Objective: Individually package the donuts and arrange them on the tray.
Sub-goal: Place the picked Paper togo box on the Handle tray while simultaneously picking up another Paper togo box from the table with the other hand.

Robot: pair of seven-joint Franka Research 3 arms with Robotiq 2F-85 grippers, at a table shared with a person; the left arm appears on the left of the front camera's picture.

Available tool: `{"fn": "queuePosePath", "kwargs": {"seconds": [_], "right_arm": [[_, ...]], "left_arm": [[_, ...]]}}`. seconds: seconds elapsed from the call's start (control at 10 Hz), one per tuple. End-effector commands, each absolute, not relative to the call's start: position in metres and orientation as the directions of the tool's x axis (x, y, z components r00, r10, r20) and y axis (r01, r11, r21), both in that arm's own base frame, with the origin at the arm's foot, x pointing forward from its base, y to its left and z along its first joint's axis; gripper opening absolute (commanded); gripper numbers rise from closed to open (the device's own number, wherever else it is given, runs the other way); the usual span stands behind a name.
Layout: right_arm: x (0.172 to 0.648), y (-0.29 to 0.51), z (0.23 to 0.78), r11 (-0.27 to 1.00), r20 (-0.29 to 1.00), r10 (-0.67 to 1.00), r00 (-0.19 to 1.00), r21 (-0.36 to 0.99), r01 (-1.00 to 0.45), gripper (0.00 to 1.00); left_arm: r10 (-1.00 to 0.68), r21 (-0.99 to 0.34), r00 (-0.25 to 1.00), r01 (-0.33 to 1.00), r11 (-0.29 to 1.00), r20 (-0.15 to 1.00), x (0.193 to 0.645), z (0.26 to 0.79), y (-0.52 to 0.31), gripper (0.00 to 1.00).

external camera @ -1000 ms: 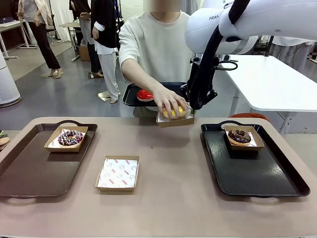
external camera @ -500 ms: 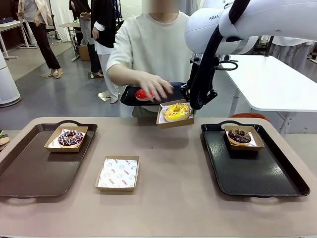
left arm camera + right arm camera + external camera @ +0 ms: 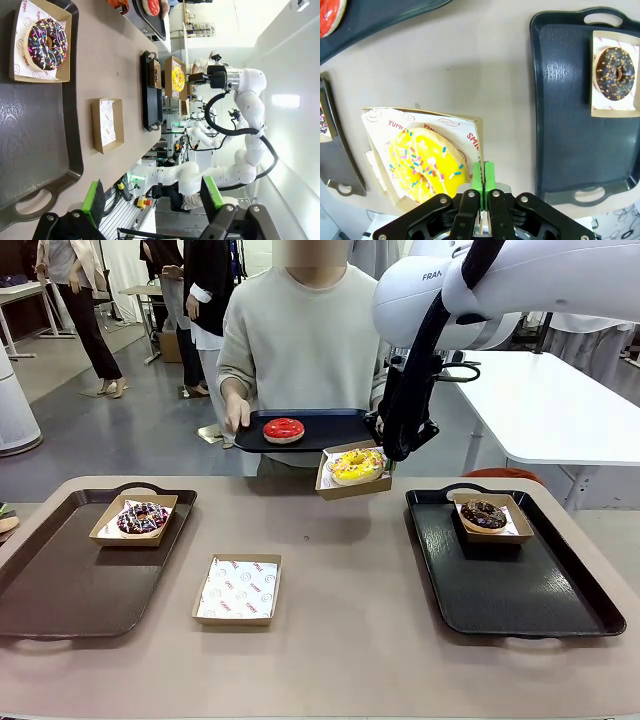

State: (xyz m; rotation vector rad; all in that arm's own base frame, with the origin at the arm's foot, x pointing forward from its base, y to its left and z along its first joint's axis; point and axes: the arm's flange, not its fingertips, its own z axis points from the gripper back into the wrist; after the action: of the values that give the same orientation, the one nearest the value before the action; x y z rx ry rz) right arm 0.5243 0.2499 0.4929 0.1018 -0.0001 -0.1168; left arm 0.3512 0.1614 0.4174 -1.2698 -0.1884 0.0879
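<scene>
Our right fingers [image 3: 482,176] are pinched fully shut on the rim of a cardboard box [image 3: 350,487], and the yellow donut [image 3: 357,464] with sprinkles is sitting inside it. The box is held up off the surface [image 3: 350,660], a bit tilted, over the far middle.

Just beyond it the person has a hand [image 3: 237,416] on a dark tray [image 3: 330,425], with the red donut [image 3: 283,429] lying bare on its left part.

Our left fingers [image 3: 151,200] are spread wide with nothing between them, off to the left, near the brown tray [image 3: 60,590]. That tray has a boxed chocolate donut with colourful sprinkles [image 3: 142,517] at its far end.

The black tray [image 3: 520,590] on the right carries a boxed chocolate donut with pale specks [image 3: 484,513] at its far end. There's also an empty box [image 3: 238,590] with a paper liner on the surface between the two trays, nearer the left one.
</scene>
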Motion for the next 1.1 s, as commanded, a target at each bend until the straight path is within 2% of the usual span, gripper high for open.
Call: {"fn": "queuePosePath", "kwargs": {"seconds": [0.0, 0.2, 0.3, 0.5, 0.7, 1.0], "right_arm": [[0.523, 0.250, 0.493, 0.988, -0.005, -0.118, 0.993, 0.101, 0.118, 0.00], [0.524, 0.250, 0.493, 0.988, -0.006, -0.116, 0.993, 0.101, 0.116, 0.02], [0.514, 0.241, 0.492, 0.992, -0.013, -0.031, 0.999, 0.118, 0.032, 0.02], [0.476, 0.211, 0.502, 0.988, -0.004, 0.028, 1.000, 0.152, -0.027, 0.02], [0.442, 0.168, 0.513, 0.985, 0.018, 0.028, 0.999, 0.168, -0.030, 0.02], [0.408, 0.111, 0.498, 0.981, -0.019, -0.072, 0.997, 0.181, 0.074, 0.02]], "left_arm": [[0.161, -0.956, 0.982, 0.046, 0.291, 0.096, 0.349, 0.418, 0.162, 1.00], [0.170, -0.955, 0.981, 0.038, 0.296, 0.092, 0.351, 0.417, 0.161, 1.00], [0.137, -0.930, 0.983, 0.064, 0.361, 0.120, 0.355, 0.427, 0.149, 1.00], [0.051, -0.840, 0.989, 0.087, 0.535, 0.136, 0.362, 0.455, 0.111, 1.00], [-0.029, -0.761, 0.990, 0.127, 0.636, 0.141, 0.369, 0.484, 0.070, 1.00], [-0.098, -0.614, 0.990, 0.139, 0.777, 0.099, 0.381, 0.506, -0.004, 1.00]]}}
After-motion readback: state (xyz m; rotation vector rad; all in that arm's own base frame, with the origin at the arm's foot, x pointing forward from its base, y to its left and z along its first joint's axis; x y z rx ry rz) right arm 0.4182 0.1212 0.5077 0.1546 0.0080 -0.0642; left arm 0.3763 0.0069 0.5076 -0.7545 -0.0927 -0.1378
